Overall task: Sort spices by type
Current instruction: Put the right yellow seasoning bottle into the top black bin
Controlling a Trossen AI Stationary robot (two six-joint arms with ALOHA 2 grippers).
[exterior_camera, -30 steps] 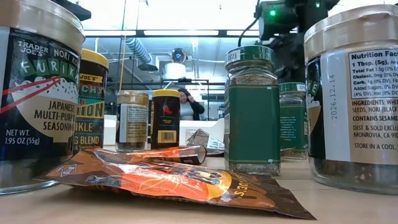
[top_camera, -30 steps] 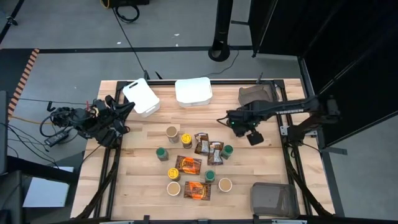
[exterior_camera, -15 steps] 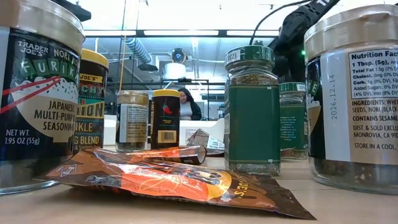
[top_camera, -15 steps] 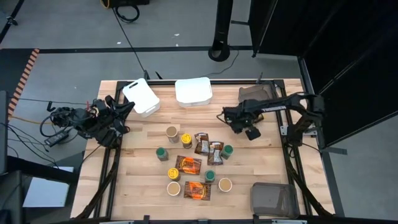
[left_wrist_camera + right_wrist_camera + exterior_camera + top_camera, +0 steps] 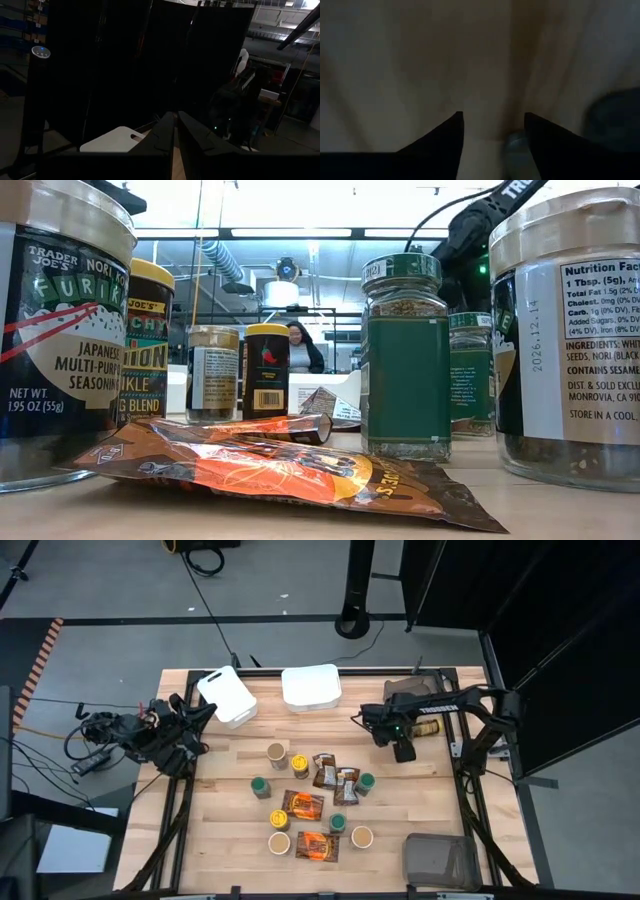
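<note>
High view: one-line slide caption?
Unsorted spice jars and foil packets mid-table; right gripper empty above bare wood.

**Non-task items on and beyond the table**

Two white square tubs (image 5: 228,696) (image 5: 311,685) stand along the table's far edge. Grey-brown bins occupy the far right (image 5: 409,692) and near right (image 5: 440,859) corners. A person (image 5: 303,346) sits in the background.

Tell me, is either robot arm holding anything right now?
No. The right gripper has open, empty jaws over bare table; the left gripper is shut on nothing.
</note>
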